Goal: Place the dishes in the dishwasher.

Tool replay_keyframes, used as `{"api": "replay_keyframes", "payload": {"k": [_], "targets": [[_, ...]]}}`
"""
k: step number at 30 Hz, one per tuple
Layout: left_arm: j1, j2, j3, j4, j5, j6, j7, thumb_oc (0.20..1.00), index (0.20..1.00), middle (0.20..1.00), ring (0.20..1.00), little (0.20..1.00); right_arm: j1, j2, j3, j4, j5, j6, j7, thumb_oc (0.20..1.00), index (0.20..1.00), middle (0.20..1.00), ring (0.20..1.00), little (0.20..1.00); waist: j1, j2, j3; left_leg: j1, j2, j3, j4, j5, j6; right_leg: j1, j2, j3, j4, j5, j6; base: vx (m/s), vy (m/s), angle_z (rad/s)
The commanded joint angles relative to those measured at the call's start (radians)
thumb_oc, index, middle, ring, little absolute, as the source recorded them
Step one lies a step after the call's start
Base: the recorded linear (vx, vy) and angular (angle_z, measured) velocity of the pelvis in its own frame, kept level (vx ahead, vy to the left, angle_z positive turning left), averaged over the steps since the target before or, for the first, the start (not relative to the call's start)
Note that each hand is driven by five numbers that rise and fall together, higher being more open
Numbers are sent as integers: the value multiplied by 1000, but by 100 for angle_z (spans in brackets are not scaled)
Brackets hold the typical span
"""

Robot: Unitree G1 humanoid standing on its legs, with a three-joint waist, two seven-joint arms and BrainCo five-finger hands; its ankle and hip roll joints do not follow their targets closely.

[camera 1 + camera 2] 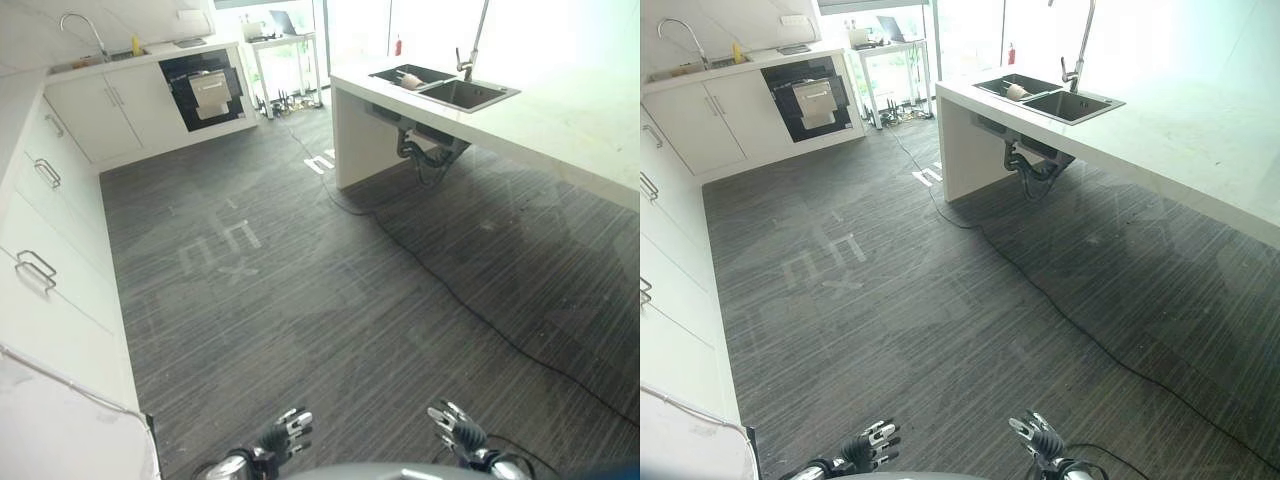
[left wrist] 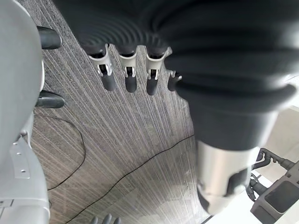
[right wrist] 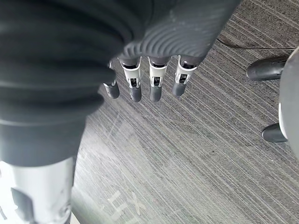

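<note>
Left hand (image 1: 283, 432): low at near edge of head views, above floor; fingers (image 2: 128, 77) straight and relaxed, holding nothing.
Right hand (image 1: 455, 426): low at near edge, beside left hand, apart from it; fingers (image 3: 156, 86) straight and relaxed, holding nothing.
Floor (image 1: 300, 290): dark, striped, with pale tape marks in the middle.
Dishwasher (image 1: 207, 90): far across floor, set in white cabinets (image 1: 95, 115), black front facing the room, pale panel at centre.
Dish (image 1: 409, 80): pale item lying in left basin of sink (image 1: 440, 88); long axis and pointing direction cannot be told.
Sink: in white counter (image 1: 560, 120) at right, tap (image 1: 470, 50) upright behind it.
</note>
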Motion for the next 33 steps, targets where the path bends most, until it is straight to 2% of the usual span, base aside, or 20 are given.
{"api": "replay_keyframes", "payload": {"k": [1,4,5,7,13,18,20,25,30,33], "targets": [[-87,-20,-6,62,-8,-31,-38,1000,1000,1000,1000,1000,-78,1,-4,66,6,-24,20,1000,1000,1000,1000,1000,-1,-13,10,-6,-4,-47,24,-110,-20,6,-40,1,11,-68,57,-2,-4,4],[-85,-21,-1,69,-17,-59,9,1000,1000,1000,1000,1000,-82,2,-1,79,2,-25,23,1000,1000,1000,1000,1000,4,-15,11,-6,-2,-47,28,-112,-21,11,-40,-3,11,-71,55,1,-9,13],[-87,-23,12,75,-16,-54,49,1000,1000,1000,1000,1000,-87,3,5,80,1,-20,22,1000,1000,1000,1000,1000,8,-17,12,-4,-2,-48,34,-114,-21,15,-40,-5,11,-72,53,2,-12,9],[-90,-23,17,79,-4,-51,65,1000,1000,1000,1000,1000,-89,4,9,80,3,-13,19,1000,1000,1000,1000,1000,9,-18,14,-5,-2,-48,38,-115,-20,16,-39,-6,14,-74,51,-4,-8,2],[-87,-24,30,89,51,-78,190,1000,1000,1000,1000,1000,-87,6,9,93,-5,28,19,1000,1000,1000,1000,1000,15,-20,11,4,0,-50,36,-114,-24,28,-36,-10,13,-82,48,0,0,0],[-84,-24,35,93,55,-90,209,1000,1000,1000,1000,1000,-92,1,6,116,-14,10,27,1000,1000,1000,1000,1000,20,-19,13,0,3,-54,38,-111,-28,28,-32,-15,14,-83,45,6,-14,0],[-80,-20,45,90,12,-86,190,1000,1000,1000,1000,1000,-93,-4,3,119,-11,7,46,1000,1000,1000,1000,1000,21,-19,14,1,5,-56,36,-110,-29,29,-29,-14,14,-85,44,15,-46,2],[-83,-18,53,43,-15,-145,198,1000,1000,1000,1000,1000,-103,-11,5,108,11,13,59,1000,1000,1000,1000,1000,24,-19,15,1,13,-60,37,-104,-36,34,-15,-10,21,-95,35,30,-74,7],[-91,-25,68,-49,-106,-132,207,1000,1000,1000,1000,1000,-112,-18,13,71,22,12,77,1000,1000,1000,1000,1000,33,-19,29,-10,26,-66,56,-98,-47,32,-6,-15,35,-105,24,22,-112,8],[-114,-25,86,-157,-141,-112,252,1000,1000,1000,1000,1000,-138,-33,44,-35,60,42,57,1000,1000,1000,1000,1000,42,-33,64,-67,36,-74,180,-117,-52,5,-6,-14,87,-119,2,-64,-157,6]]}}
